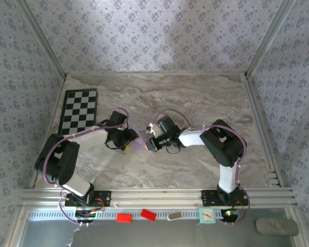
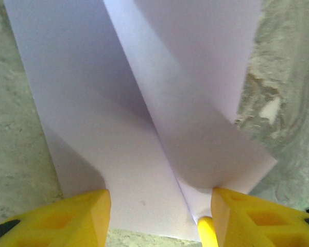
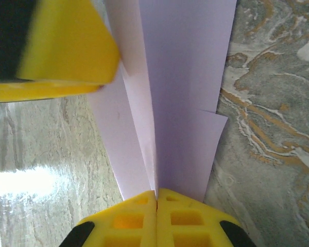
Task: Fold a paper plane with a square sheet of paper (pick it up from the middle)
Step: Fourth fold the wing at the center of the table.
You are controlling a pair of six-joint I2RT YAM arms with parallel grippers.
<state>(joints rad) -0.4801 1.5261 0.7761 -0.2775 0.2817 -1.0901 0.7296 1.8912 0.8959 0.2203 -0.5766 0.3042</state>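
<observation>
My right gripper clenches the pale lilac paper sheet, crease running ahead toward my released left gripper.

Pale lilac paper; creased lengthwise, flaps overlapping.

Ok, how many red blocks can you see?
2. One red block lies near the overhead view's bottom edge; the second red block just right of it, apart. Others may be hidden.
</observation>
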